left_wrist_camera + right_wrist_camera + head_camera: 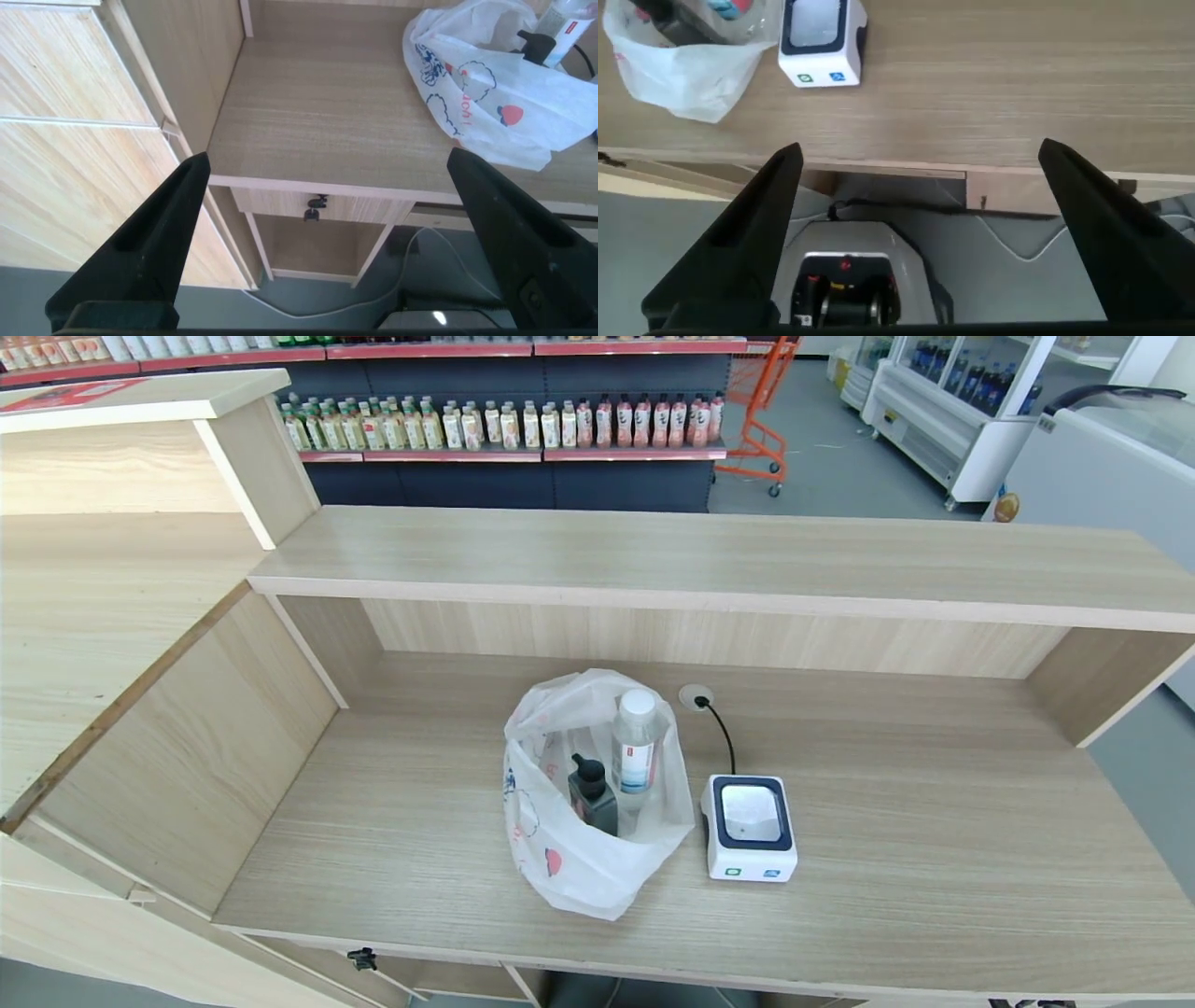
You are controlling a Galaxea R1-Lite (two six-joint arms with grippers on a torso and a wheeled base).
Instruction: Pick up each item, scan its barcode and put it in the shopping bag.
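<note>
Now, left end effector: spread, empty, held off the counter at its front edge.
Right end effector: likewise spread, empty.
Bag: holds clear bottle and dark pump bottle, beside scanner.
Labels: print too small to read.

Quick count: one shopping bag on the bench, out past the left jaws and off to one side of them. Two items in it: one clear bottle with a white cap, one dark pump bottle. One scanner, out beyond the right jaws, with one black cable running off it. One round cable port in the bench.
</note>
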